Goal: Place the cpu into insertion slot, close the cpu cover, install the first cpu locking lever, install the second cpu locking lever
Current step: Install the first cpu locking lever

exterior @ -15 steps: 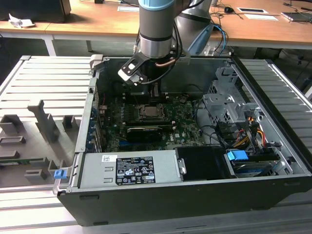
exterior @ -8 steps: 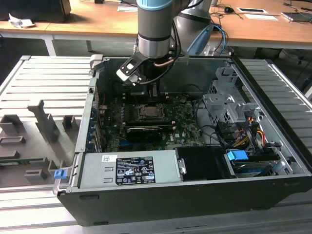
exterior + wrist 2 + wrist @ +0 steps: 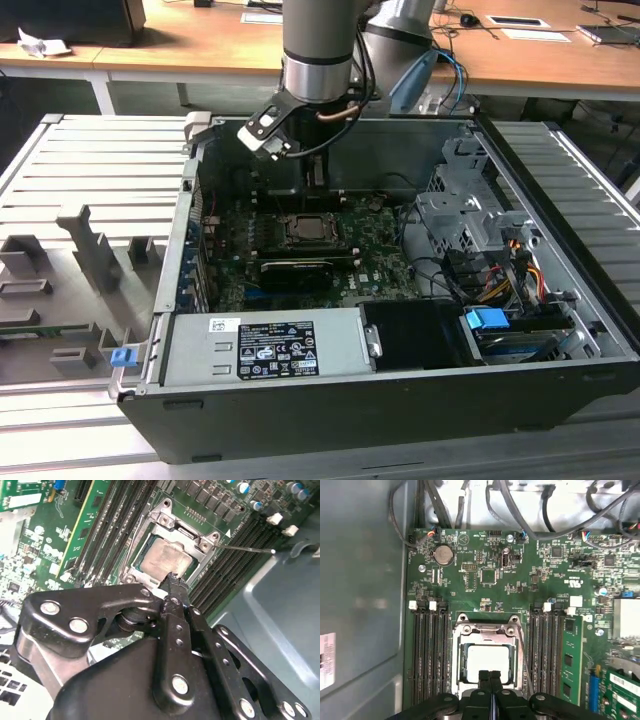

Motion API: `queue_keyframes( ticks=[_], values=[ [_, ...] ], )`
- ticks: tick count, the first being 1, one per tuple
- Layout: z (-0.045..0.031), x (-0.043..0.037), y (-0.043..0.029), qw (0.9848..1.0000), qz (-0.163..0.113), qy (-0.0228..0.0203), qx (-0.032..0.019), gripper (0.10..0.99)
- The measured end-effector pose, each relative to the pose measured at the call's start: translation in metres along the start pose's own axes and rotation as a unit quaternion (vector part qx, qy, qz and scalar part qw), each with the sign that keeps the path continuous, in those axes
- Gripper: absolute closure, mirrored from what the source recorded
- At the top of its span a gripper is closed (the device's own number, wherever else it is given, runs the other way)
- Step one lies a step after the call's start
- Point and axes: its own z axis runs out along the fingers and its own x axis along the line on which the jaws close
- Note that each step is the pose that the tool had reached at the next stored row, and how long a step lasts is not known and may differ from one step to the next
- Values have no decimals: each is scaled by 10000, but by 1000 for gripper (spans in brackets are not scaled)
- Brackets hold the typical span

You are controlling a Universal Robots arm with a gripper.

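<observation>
PC case [image 3: 400,425] open on slatted bench [image 3: 585,170] | PSU [image 3: 270,345] label up | green mobo [image 3: 485,555] w/ coin cell [image 3: 443,555], blk RAM slots [image 3: 427,650], 1 RAM stick [image 3: 570,655] | green exp card [image 3: 297,270] | blue tab [image 3: 488,322] nr drive cage [image 3: 470,215] | grey fixture blocks [image 3: 90,250] on the exterior view's left

Low memory slots [image 3: 427,650] beside cpu cover [image 3: 487,630]
</observation>
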Motion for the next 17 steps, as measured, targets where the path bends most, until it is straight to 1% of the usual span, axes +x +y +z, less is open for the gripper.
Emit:
queue_keyframes(
  ticks=[1, 2, 3, 4, 6, 7, 9, 10, 12, 13, 16, 17],
  values=[
    [-61, 0, 2, 10000, -1, -7, 1, 980],
    [-99, 1, 3, 10000, -1, -13, 0, 980],
    [-158, 1, 4, 10000, -1, -23, 4, 980],
    [-200, 2, 6, 10000, -1, -34, 10, 980],
    [-214, 2, 5, 10000, 0, -32, 18, 980],
    [-215, 2, 6, 10000, -65, -48, 21, 980],
    [-212, 2, 6, 9994, -332, -60, 29, 980],
    [-210, 2, 5, 9991, -424, -61, 30, 980],
    [-209, 2, 5, 9976, -696, -55, 31, 980],
    [-209, 2, 5, 9970, -767, -54, 28, 980],
    [-209, 2, 4, 9963, -863, -52, 28, 980],
    [-209, 2, 4, 9951, -985, -49, 27, 980]
  ],
)
